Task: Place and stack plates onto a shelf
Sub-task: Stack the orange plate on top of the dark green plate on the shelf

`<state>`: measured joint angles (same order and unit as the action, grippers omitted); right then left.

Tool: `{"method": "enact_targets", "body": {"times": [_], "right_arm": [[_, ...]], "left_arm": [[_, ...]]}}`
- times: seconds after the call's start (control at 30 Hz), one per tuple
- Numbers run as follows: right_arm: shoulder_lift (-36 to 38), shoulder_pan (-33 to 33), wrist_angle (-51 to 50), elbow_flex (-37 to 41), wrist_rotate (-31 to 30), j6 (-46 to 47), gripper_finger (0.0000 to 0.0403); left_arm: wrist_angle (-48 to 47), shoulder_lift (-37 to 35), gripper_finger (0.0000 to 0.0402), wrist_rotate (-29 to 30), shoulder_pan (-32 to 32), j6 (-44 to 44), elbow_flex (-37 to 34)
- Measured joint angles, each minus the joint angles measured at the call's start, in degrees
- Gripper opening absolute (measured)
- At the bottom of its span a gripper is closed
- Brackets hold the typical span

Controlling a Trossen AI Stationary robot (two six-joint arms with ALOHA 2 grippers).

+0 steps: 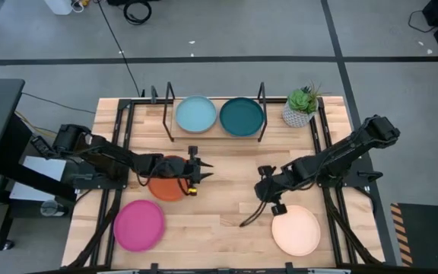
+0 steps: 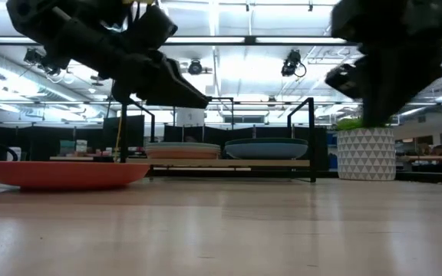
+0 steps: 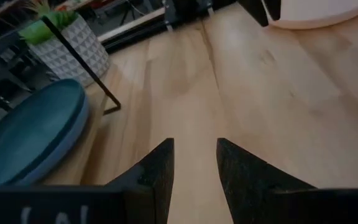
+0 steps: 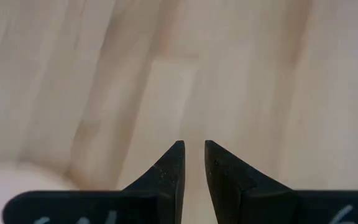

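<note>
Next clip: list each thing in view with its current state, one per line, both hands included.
Light blue plate: on the shelf, left spot.
Dark teal plate: on the shelf, right spot.
Shelf: upright, holding two stacks of plates side by side.
Orange plate: flat on table, under the left hand.
Magenta plate: flat on table, untouched.
Cream plate: flat on table, untouched.
Left hand: slightly open, empty.
Right hand: slightly open, empty.
Plant: upright beside the shelf.
</note>
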<state>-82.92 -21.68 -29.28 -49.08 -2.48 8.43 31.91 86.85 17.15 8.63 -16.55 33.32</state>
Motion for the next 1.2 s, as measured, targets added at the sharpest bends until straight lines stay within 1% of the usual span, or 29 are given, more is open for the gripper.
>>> {"method": "enact_targets", "body": {"times": [0.07, 0.13, 0.2, 0.27, 0.33, 0.4, 0.43, 0.6, 0.73, 0.83, 0.93, 0.97, 1.07, 1.1, 1.2], "right_arm": [[-1.81, -0.95, 0.95, -0.82, 0.14, 1.06, 0.0072], [-2.76, -1.82, -0.97, -1.42, -0.22, 2.13, 0.0078], [-3.73, -2.24, -0.96, -2.51, -0.4, 2.9, 0.0086], [-3.97, -2.6, -3.78, -3.31, -0.54, 4.38, 0.0093], [-4.19, -3.0, -5.06, -4.2, -0.91, 5.98, 0.0098], [-4.08, -3.31, -7.73, -4.7, -1.0, 6.94, 0.01], [-4.08, -3.37, -8.12, -4.8, -1.34, 7.04, 0.0101], [-3.33, -3.7, -9.65, -5.0, -5.63, 6.63, 0.0099], [-2.98, -3.26, -10.11, -5.03, -8.44, 5.18, 0.0099], [-2.9, -3.11, -10.22, -5.03, -9.81, 3.88, 0.0099], [-2.9, -2.87, -10.62, -5.01, -11.02, 1.86, 0.0099], [-2.9, -2.66, -10.44, -5.03, -11.53, 0.86, 0.0099], [-2.75, -2.4, -10.39, -4.99, -13.05, -1.32, 0.0099], [-2.68, -2.19, -10.07, -4.98, -13.26, -2.22, 0.0099], [-2.62, -1.73, -9.73, -4.98, -14.49, -4.23, 0.0098]], "left_arm": [[-0.28, 0.02, 0.0127, 0.0, 0.27, 2.75, -0.07], [-0.33, 0.3, 0.0127, -0.41, 0.37, 5.44, 0.21], [-2.09, 0.18, 0.0127, -0.42, 0.71, 9.08, 0.08], [-4.96, -0.1, 0.0127, -0.4, 1.41, 12.21, 0.27], [-11.87, -1.47, 0.0127, -0.4, 2.26, 14.66, 0.39], [-17.51, -1.76, 0.0127, -0.61, 2.78, 18.15, 2.11], [-21.82, -2.63, 0.0127, -0.61, 3.01, 20.51, 2.67], [-39.54, -2.55, 0.0127, -1.62, 3.86, 32.51, 9.06], [-47.59, -2.0, 0.0127, -1.9, 6.54, 41.74, 13.63], [-52.06, -1.03, 0.0127, -1.66, 9.15, 47.3, 16.58], [-54.85, 0.87, 0.0127, 1.07, 11.28, 52.0, 19.63], [-57.43, 1.71, 0.0127, 2.21, 11.78, 53.53, 20.28], [-62.58, 5.78, 0.0126, 3.03, 12.55, 57.77, 23.25], [-65.63, 6.87, 0.0124, 3.31, 12.75, 59.26, 24.42], [-70.99, 11.55, 0.0116, 3.37, 12.96, 61.67, 28.93]]}}
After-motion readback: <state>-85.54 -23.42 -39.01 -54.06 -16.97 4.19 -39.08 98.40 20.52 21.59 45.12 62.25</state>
